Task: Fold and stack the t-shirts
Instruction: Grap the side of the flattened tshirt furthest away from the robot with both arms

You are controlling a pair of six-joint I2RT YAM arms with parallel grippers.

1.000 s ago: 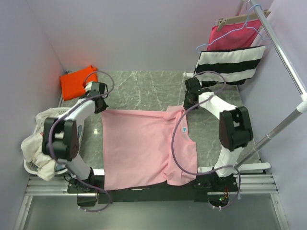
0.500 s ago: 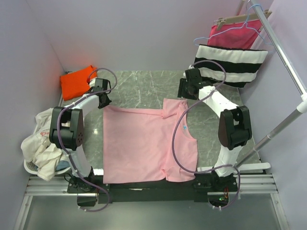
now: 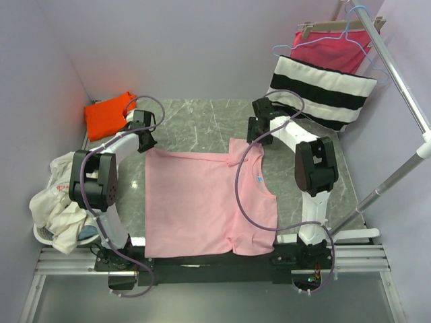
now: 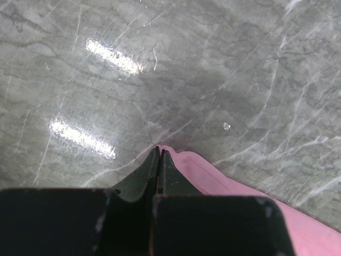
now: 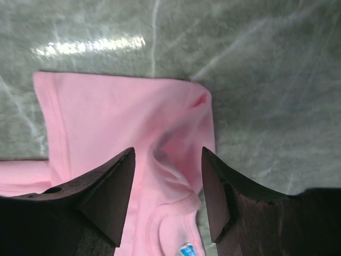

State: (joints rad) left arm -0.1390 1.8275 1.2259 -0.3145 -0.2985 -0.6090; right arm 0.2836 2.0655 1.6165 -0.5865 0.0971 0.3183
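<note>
Two t-shirts: one pink t-shirt point(image 3: 202, 202), spread between the two hands, and one orange t-shirt point(image 3: 106, 116), beyond the left hand point(image 3: 145, 144) on its outer side. Two hands, the left hand and the right hand point(image 3: 254, 134). One blue neck label point(image 3: 258, 180) on the pink t-shirt, nearer the right hand. One striped cloth point(image 3: 323, 91) just behind the right hand and one magenta cloth point(image 3: 330, 52) farther behind it. Two hangers there: one wooden hanger point(image 3: 335, 27) and one wire hanger point(image 3: 357, 9). One rail point(image 3: 397, 74). One basket point(image 3: 42, 234) outside the left hand; its white cloths point(image 3: 57, 202) are too bunched to count. One tabletop point(image 3: 202, 121).
</note>
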